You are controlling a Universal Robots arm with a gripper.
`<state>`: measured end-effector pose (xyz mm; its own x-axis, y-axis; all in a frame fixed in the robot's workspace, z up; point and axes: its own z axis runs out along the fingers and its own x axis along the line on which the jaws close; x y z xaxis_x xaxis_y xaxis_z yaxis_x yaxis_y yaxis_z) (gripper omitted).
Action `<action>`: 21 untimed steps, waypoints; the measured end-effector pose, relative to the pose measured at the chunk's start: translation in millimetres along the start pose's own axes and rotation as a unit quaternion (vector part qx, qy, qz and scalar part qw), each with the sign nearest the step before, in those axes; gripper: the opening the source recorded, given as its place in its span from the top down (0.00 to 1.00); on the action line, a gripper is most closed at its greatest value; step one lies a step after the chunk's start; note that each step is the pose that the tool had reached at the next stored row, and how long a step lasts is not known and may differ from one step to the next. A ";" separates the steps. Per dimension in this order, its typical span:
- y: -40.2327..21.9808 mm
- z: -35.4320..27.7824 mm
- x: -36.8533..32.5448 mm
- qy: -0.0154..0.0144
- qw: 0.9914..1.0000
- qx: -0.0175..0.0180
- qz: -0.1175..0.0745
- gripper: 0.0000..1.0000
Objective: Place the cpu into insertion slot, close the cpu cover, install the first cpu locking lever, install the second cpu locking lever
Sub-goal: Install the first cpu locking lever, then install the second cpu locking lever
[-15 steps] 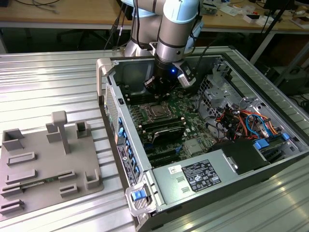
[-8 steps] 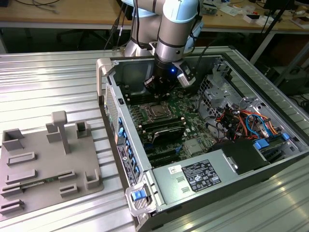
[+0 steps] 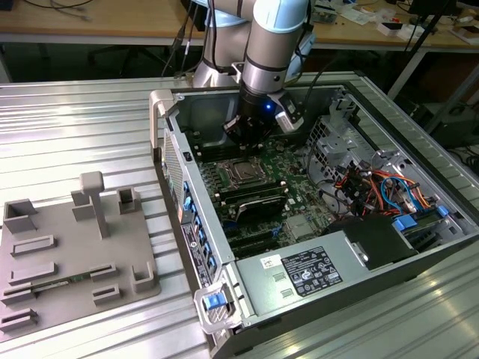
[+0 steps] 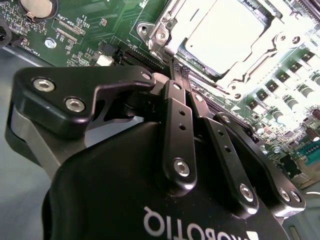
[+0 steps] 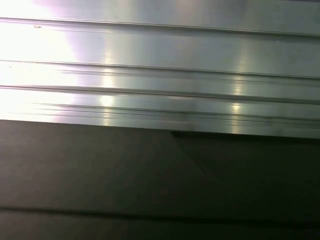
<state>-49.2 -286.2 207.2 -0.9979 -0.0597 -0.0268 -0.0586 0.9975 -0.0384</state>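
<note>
the cpu [image 4: 227,35] lies flat in the insertion slot [image 3: 229,170] with the cpu cover [image 4: 171,27] down around it (seating and covering look done; the locking i cannot judge), the gripper [image 4: 181,82], fingers pressed together, just beside the slot's corner.

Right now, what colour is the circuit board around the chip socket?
Green; the circuit board shows best in the second wrist view.

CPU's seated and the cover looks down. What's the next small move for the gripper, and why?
Probably ease the gripper slightly down and along the socket edge to engage a locking lever. In the second wrist view the cpu sits in the insertion slot, the cpu cover lies flat around it, and the shut gripper tips are at its corner. I cannot tell if either lever is latched.
</note>
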 end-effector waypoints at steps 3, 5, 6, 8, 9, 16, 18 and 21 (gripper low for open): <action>-3.6 -1.8 0.2 0.000 1.000 0.000 0.000 0.89; -6.8 -1.9 0.3 0.000 1.000 0.000 0.000 0.89; -7.4 -2.0 0.4 0.000 1.000 0.000 0.000 0.89; -7.5 -2.0 0.4 0.000 1.000 0.000 0.000 0.89; -7.5 -2.0 0.4 0.000 1.000 0.000 0.000 0.89; -8.4 -2.0 0.5 0.000 1.000 0.000 0.000 0.89; -8.4 -2.0 0.5 0.000 1.000 0.000 0.000 0.89; -8.4 -2.9 0.4 0.000 1.000 0.000 0.000 0.89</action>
<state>-49.2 -294.5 210.3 -0.9979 -0.0596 -0.0264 -0.0586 0.9975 -0.0387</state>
